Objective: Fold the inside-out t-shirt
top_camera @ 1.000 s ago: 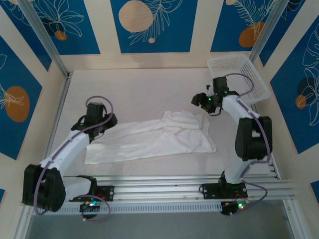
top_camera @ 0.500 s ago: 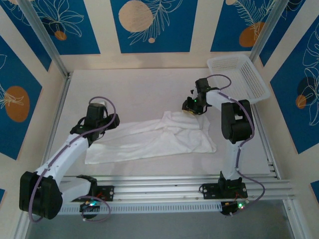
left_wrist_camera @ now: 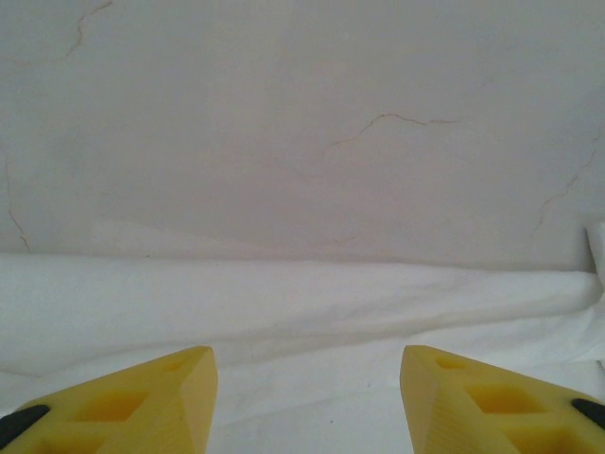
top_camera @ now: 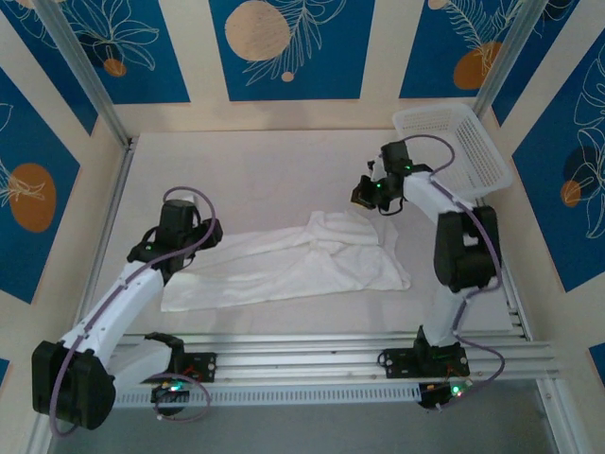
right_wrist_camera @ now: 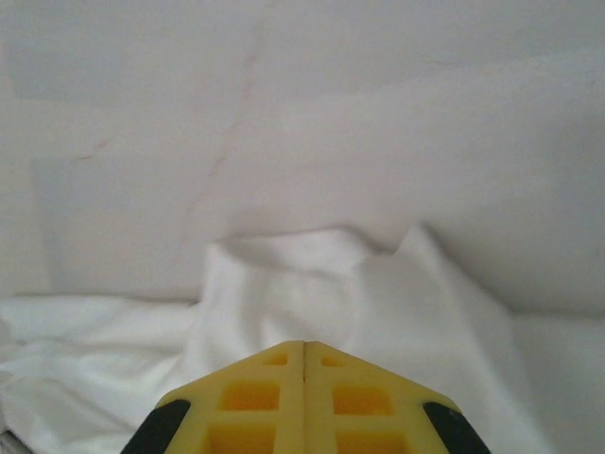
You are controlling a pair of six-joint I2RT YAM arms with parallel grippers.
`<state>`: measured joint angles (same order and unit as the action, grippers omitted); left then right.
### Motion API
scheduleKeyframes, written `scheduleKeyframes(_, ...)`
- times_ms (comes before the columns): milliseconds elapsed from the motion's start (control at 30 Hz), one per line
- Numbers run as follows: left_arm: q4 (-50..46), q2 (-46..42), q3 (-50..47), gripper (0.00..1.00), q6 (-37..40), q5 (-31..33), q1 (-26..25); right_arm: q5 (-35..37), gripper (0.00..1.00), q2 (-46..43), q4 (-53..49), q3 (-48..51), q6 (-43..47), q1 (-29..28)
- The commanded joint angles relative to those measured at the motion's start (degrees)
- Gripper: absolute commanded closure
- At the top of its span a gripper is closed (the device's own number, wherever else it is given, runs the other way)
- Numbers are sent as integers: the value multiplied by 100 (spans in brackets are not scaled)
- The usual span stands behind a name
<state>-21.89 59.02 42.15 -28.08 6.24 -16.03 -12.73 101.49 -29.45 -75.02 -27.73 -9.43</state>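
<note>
Careful: right gripper [right_wrist_camera: 303, 343] clamped shut, upper-right t-shirt [top_camera: 284, 265] edge, catch unclear; left gripper [left_wrist_camera: 304, 357] half-wide, so bite deep, lift evenly.

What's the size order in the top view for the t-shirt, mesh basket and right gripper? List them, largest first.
1. t-shirt, clearly the largest, spread across the table
2. mesh basket
3. right gripper, plainly the smallest
</note>
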Motion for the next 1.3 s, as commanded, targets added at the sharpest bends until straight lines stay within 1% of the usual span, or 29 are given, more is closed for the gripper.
scheduleKeyframes(0,-237,-271,-101,46,-30,52,-44,-264,100,-971,178,849,-211,-32)
scheduleKeyframes(100,-316,-427,-107,46,40,71,-44,-237,100,-1742,725,1833,-374,-48)
scheduleKeyframes(133,-304,-455,-117,46,65,54,-45,-101,92,-1834,822,1958,-338,-59)
scheduleKeyframes(167,-267,-461,-127,46,65,14,-45,154,73,-1809,730,1911,-245,-74)
scheduleKeyframes(200,-223,-440,-115,46,84,-67,-44,407,60,-1666,545,1725,-128,-120)
scheduleKeyframes(233,-202,-415,-95,46,115,-154,-44,629,56,-1431,344,1458,9,-179)
scheduleKeyframes(333,-254,-370,12,45,246,-553,-48,1227,53,-658,-25,763,135,-404)
scheduleKeyframes(467,-191,-545,-78,42,516,-1426,-55,1771,51,407,-343,-180,168,-649)
scheduleKeyframes(500,-212,-595,-93,41,559,-1563,-51,1883,51,658,-451,-432,162,-716)
scheduleKeyframes(567,-335,-683,-125,40,616,-1573,-50,2006,51,1042,-589,-811,197,-831)
scheduleKeyframes(667,-502,-820,-173,38,654,-1368,-54,2528,51,1476,-884,-1251,178,-1034)
scheduleKeyframes(733,-527,-898,-218,38,654,-1302,-52,2864,52,1605,-972,-1330,154,-1125)
scheduleKeyframes(767,-519,-923,-233,37,635,-1289,-56,2998,53,1628,-991,-1319,145,-1159)
scheduleKeyframes(833,-501,-927,-246,37,610,-1258,-53,3137,59,1603,-986,-1262,129,-1180)
scheduleKeyframes(867,-493,-909,-251,36,608,-1244,-52,3203,64,1570,-980,-1218,127,-1180)
scheduleKeyframes(967,-458,-850,-229,36,586,-1215,-53,3194,89,1434,-918,-1118,169,-1158)
scheduleKeyframes(1067,-441,-811,-224,36,559,-1197,-57,3078,100,1286,-889,-1060,210,-1125)
scheduleKeyframes(1133,-432,-812,-218,35,533,-1193,-56,3033,100,1073,-834,-975,225,-1123)
scheduleKeyframes(1267,-432,-835,-234,35,506,-1194,-57,2930,100,227,-622,-472,169,-1131)
